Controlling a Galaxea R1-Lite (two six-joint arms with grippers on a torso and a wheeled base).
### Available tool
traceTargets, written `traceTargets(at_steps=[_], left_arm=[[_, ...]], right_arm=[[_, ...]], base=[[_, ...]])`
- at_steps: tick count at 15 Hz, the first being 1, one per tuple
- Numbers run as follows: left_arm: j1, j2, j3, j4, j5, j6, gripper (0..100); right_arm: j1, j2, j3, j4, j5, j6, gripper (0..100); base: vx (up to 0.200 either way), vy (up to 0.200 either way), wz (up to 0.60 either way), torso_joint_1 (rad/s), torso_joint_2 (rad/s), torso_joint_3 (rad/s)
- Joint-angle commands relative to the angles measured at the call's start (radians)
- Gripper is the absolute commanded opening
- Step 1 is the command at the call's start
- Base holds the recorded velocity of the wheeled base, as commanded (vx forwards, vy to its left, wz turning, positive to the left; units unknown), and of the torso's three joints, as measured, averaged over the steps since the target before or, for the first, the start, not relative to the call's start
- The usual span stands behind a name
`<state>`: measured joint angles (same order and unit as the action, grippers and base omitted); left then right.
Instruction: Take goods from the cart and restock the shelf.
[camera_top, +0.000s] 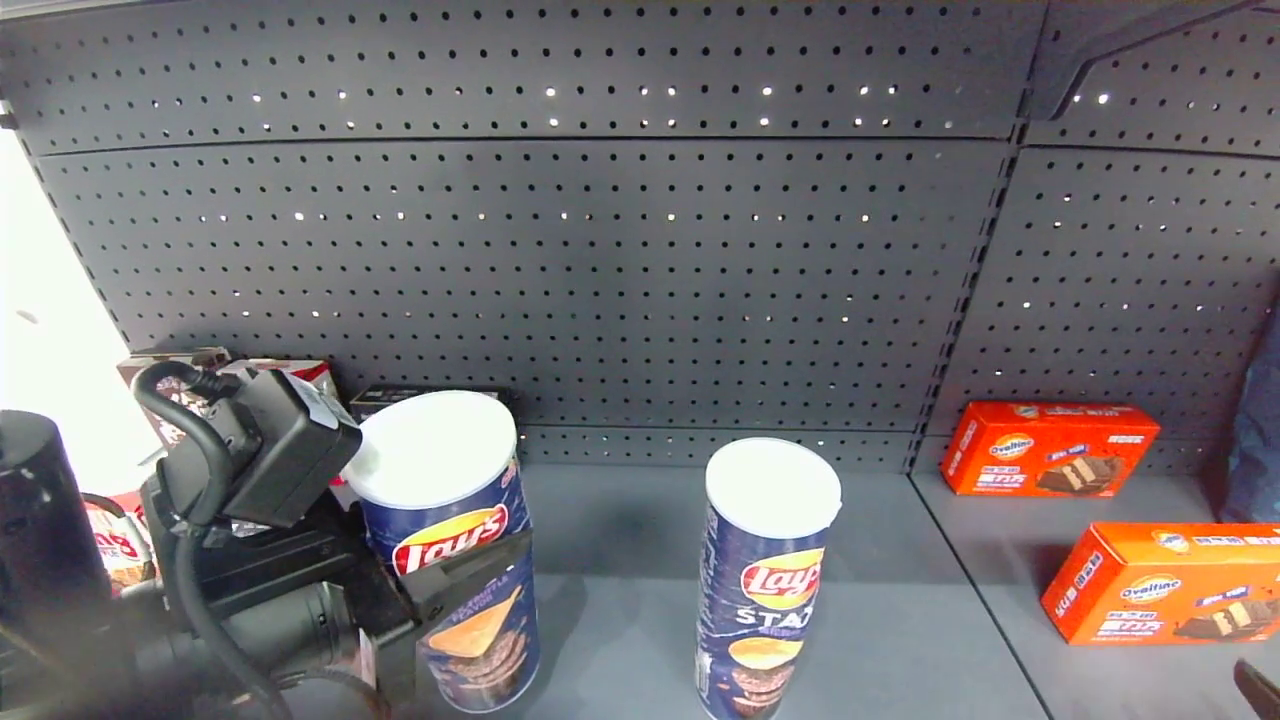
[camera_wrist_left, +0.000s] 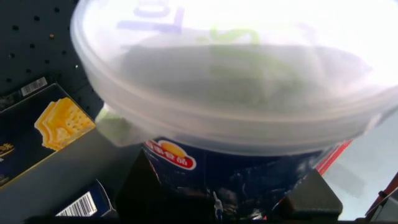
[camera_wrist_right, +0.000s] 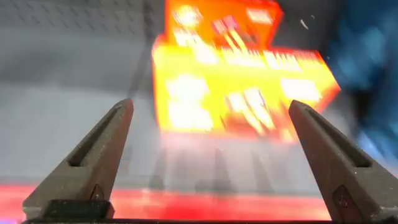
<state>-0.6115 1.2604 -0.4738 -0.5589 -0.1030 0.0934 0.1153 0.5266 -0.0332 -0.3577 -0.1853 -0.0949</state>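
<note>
Chip can (camera_top: 445, 500) in left hand (camera_wrist_left: 230, 202); right hand (camera_wrist_right: 217, 162) spread facing boxes (camera_wrist_right: 242, 93)

The held chip can (camera_top: 450, 540), clamped in the left gripper (camera_wrist_left: 227, 202), bears a red-and-yellow brand roundel on its blue wall. The second chip can (camera_top: 768, 580), to that gripper's right, bears the same roundel above white lettering. A dark blue box (camera_wrist_left: 102, 190) beside the left gripper carries a barcode sticker (camera_wrist_left: 81, 205). The orange box (camera_top: 1165, 585) ahead of the spread right gripper (camera_wrist_right: 210, 104) shows an oval logo; its fine print is illegible.
</note>
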Motion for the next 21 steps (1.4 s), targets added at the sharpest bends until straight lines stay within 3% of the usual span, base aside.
traceTargets(at_steps=[1, 3, 8, 9, 11, 21], left_arm=[[-0.001, -0.023, 0.018, -0.003, 0.0, 0.0, 0], [-0.001, -0.032, 0.032, -0.003, -0.001, 0.0, 0], [-0.001, -0.047, 0.054, -0.006, -0.003, 0.0, 0], [-0.001, -0.049, 0.055, -0.007, -0.007, 0.0, 0], [-0.002, -0.05, 0.054, -0.007, -0.009, 0.0, 0], [-0.001, -0.073, 0.06, -0.006, -0.009, 0.0, 0]], right_arm=[[-0.036, -0.399, 0.024, 0.279, -0.022, -0.002, 100], [-0.049, -0.436, 0.024, 0.315, -0.069, 0.009, 100], [-0.049, -0.436, 0.026, 0.313, -0.048, 0.02, 100], [-0.049, -0.436, 0.027, 0.312, 0.075, 0.02, 100], [-0.049, -0.436, 0.03, 0.301, 0.167, 0.02, 100], [-0.057, -0.438, 0.03, 0.367, 0.175, 0.093, 100]], base=[[0.0, 0.0, 0.0, 0.0, 0.0, 0.0], [0.0, 0.0, 0.0, 0.0, 0.0, 0.0], [0.0, 0.0, 0.0, 0.0, 0.0, 0.0], [0.0, 0.0, 0.0, 0.0, 0.0, 0.0], [0.0, 0.0, 0.0, 0.0, 0.0, 0.0], [0.0, 0.0, 0.0, 0.0, 0.0, 0.0]])
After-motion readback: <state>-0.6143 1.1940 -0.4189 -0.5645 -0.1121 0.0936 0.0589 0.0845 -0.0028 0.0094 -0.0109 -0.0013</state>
